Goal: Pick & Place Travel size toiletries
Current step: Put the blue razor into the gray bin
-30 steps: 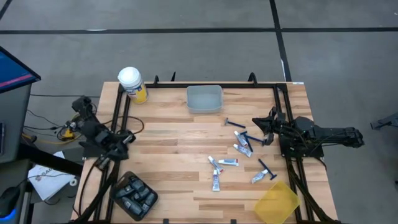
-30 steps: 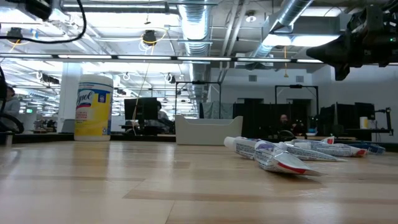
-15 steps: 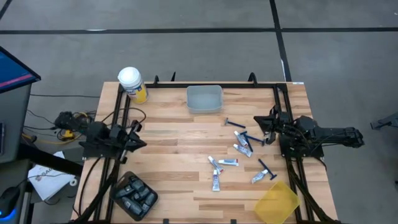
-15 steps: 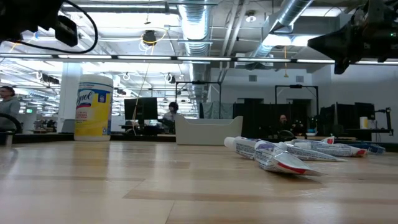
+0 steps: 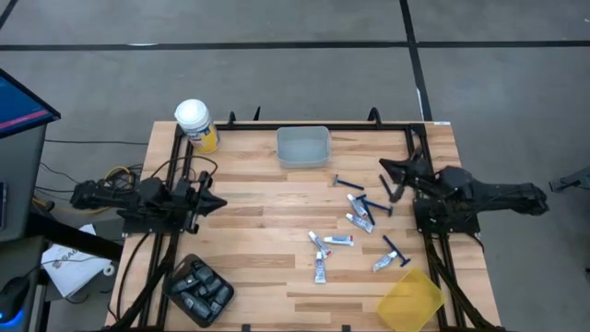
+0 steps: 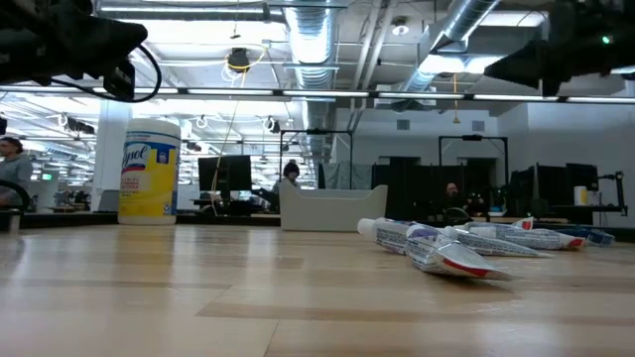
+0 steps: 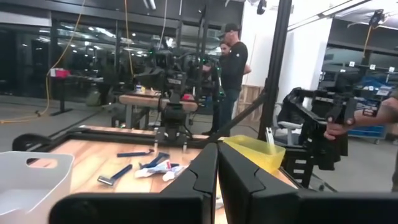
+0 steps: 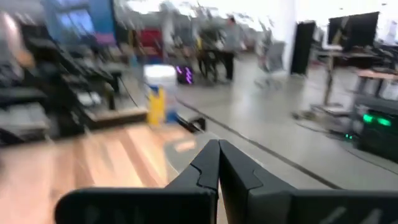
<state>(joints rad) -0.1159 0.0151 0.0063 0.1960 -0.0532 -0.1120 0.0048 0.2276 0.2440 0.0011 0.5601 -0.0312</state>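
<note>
Several white squeeze tubes (image 5: 337,241) and blue razors (image 5: 373,205) lie flat and scattered on the right half of the wooden table; in the low view the tubes (image 6: 446,248) lie in a heap. Dark oval pods sit in a black tray (image 5: 198,289) at the near left corner. My left gripper (image 5: 218,201) is shut, hovering over the table's left edge and pointing right, far from the items. My right gripper (image 5: 387,168) is shut and raised above the table, just far-right of the nearest razor, holding nothing.
A grey bin (image 5: 303,146) stands at the far edge in the middle. A yellow container (image 5: 410,300) sits at the near right corner. A yellow jar with a white lid (image 5: 196,124) is at the far left corner. People stand in the room behind.
My left arm has turned a little and dropped slightly and now reaches level toward the right, over the left edge. My right gripper has risen and moved toward the far edge, away from the razors. The toiletries have not moved.
</note>
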